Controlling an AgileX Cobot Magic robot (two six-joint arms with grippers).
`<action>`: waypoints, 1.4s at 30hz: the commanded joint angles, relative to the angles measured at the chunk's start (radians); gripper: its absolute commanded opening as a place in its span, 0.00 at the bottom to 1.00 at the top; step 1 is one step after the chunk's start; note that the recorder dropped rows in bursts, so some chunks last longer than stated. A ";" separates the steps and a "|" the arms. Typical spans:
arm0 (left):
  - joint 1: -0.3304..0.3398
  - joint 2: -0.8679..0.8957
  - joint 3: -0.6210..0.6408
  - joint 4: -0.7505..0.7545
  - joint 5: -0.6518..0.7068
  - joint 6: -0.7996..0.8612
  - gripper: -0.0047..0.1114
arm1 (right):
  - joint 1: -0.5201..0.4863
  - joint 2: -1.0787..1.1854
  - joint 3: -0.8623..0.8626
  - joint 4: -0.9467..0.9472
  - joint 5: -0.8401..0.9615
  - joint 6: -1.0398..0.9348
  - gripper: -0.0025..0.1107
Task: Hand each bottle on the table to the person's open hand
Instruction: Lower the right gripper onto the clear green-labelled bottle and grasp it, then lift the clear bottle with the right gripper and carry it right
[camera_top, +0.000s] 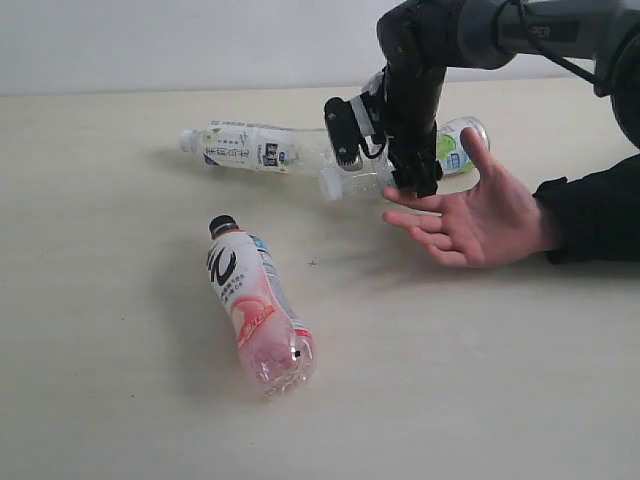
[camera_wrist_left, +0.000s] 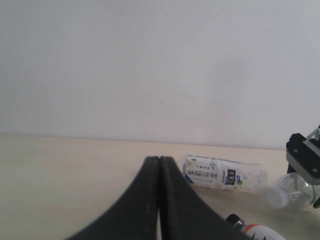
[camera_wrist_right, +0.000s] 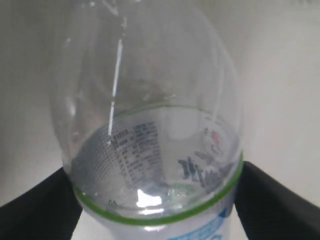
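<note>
The green-marked bottle (camera_top: 455, 148) lies nearly level, cap pointing left.

Lab-like robot test bench: wide cream table (camera_top: 120, 400), plain white wall (camera_top: 150, 40) behind.

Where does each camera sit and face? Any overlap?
Exterior: off the arms, facing across the table toward the wall; shows right end effector, person's hand.
Left wrist: low over table, facing the wall; shut left end effector in front.
Right wrist: close on green-banded bottle between its fingers.
Shared: exterior and left wrist both see the white-label bottle.
</note>
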 joint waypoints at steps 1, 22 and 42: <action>0.003 -0.006 -0.001 -0.004 -0.001 -0.005 0.04 | 0.000 -0.004 -0.004 -0.022 -0.007 0.034 0.65; 0.003 -0.006 -0.001 -0.004 -0.001 -0.005 0.04 | 0.000 -0.248 -0.057 -0.096 0.057 0.287 0.02; 0.003 -0.006 -0.001 -0.004 -0.001 -0.003 0.04 | 0.005 -0.392 -0.207 0.166 0.327 1.074 0.02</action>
